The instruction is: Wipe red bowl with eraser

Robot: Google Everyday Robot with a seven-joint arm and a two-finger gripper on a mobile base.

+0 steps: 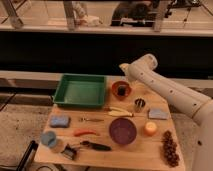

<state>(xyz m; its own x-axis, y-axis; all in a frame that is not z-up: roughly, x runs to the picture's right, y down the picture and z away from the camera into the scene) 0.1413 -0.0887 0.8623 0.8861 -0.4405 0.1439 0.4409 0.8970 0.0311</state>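
Gripper: at the end of the white arm, which reaches in from the right; it sits above the far edge of the small round orange-red bowl with a dark block lying in it, just beyond the bowl's rim; whether it touches the bowl cannot be told. Finger state: cannot tell. Small dark rectangular eraser: the dark block lying inside the red bowl. The red bowl stands at the far side of the light wooden table, just right of the green rectangular plastic tray. Near the bowl, toward the front right: a small dark metal cup. A blue-grey flat pad lies at the right edge; a second blue-grey pad lies at the left. Centre front: larger dark maroon bowl, with a pale yellow banana just behind it. Right of the maroon bowl: an orange rounded object, and a cluster of dark red grapes at the front right corner. Left front: an orange-red carrot-like item, a black-handled tool, a light blue round cup.
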